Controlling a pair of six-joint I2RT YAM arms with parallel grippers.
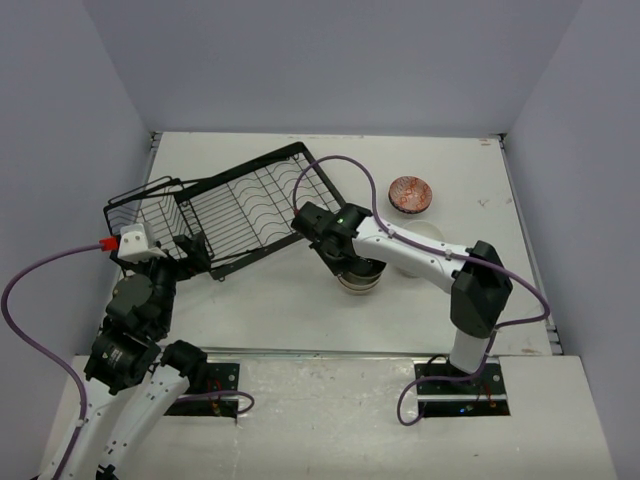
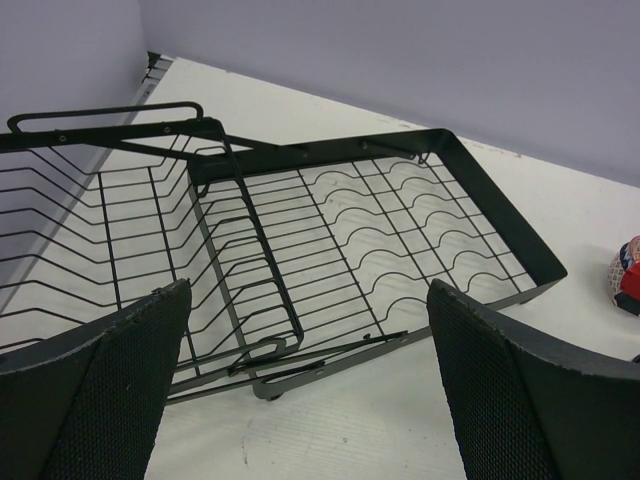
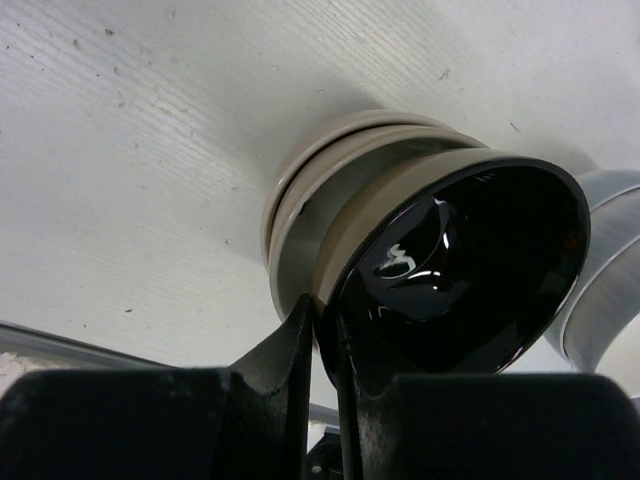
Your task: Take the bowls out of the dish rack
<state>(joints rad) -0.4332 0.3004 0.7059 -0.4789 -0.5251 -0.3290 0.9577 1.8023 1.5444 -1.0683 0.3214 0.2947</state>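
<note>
The black wire dish rack (image 1: 240, 205) lies slanted at the back left, and no bowls show in it; the left wrist view shows it (image 2: 330, 230) too. My right gripper (image 1: 350, 262) is shut on the rim of a beige bowl with a black inside (image 3: 460, 260). This bowl sits tilted on a stack of beige bowls (image 3: 300, 215) beside the rack's right end (image 1: 360, 280). My left gripper (image 1: 198, 252) is open and empty at the rack's near edge (image 2: 308, 300).
A blue-white patterned bowl with a red-brown speckled inside (image 1: 411, 195) stands at the back right, and its edge shows in the left wrist view (image 2: 627, 275). A white bowl (image 1: 425, 233) sits right of the stack, partly under my right arm (image 3: 610, 270).
</note>
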